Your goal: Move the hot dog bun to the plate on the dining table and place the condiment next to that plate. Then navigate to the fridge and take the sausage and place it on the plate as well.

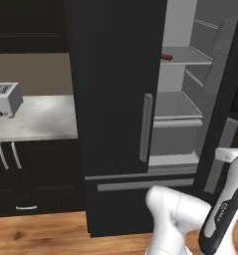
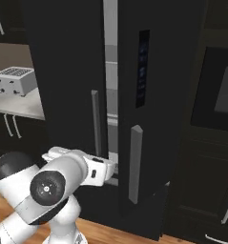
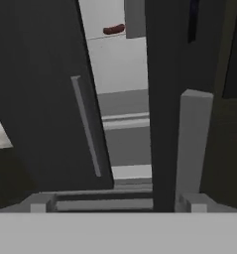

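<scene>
Black fridge (image 1: pixel 115 99) door ajar, dark red sausage (image 1: pixel 166 57) on upper shelf.

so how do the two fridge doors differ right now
The fridge's left door sits closed, flat across the front; the right door is swung ajar, leaving a gap that shows pale shelves and the sausage. The right door carries a dark display panel; the left door has none. Both are black with a vertical grey handle.

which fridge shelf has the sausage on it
The upper shelf of the fridge, where the sausage lies at its left front edge. The shelf below it looks bare.
</scene>
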{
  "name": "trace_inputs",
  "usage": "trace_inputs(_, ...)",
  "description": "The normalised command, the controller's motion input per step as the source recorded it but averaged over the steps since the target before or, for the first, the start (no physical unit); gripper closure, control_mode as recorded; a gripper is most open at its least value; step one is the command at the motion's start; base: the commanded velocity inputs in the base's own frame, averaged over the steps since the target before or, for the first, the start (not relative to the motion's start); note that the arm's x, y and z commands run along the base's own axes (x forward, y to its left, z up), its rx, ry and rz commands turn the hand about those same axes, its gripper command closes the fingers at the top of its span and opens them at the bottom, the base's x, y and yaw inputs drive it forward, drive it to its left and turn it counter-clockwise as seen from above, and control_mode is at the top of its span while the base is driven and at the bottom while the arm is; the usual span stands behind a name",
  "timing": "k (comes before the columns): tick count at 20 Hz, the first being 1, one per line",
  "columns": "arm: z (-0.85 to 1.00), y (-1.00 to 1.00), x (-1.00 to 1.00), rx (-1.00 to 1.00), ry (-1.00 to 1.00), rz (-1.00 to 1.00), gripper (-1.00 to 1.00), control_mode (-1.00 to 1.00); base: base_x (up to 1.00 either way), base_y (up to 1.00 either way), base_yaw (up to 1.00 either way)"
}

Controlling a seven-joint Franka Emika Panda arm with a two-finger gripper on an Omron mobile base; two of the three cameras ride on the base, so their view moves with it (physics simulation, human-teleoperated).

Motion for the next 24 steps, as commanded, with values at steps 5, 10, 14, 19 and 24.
trace_inputs(5, 0.68, 1.00, -0.22, -0.08, -0.03, 0.08, -1.00, -1.00, 0.00, 0.00, 0.00)
trace_inputs(10, 0.35, 0.72, 0.62, -0.14, 0.06, -0.02, -1.00, -1.00, 0.00, 0.00, 0.00)
trace_inputs(14, -0.05, 0.18, 1.00, -0.22, 0.11, -0.19, -1.00, -1.00, 0.00, 0.00, 0.00)
trace_inputs(19, -0.33, -0.05, 1.00, -0.20, 0.10, -0.22, -1.00, -1.00, 0.00, 0.00, 0.00)
trace_inputs(24, -0.58, -0.42, 1.00, -0.16, 0.06, -0.27, -1.00, -1.00, 0.00, 0.00, 0.00)
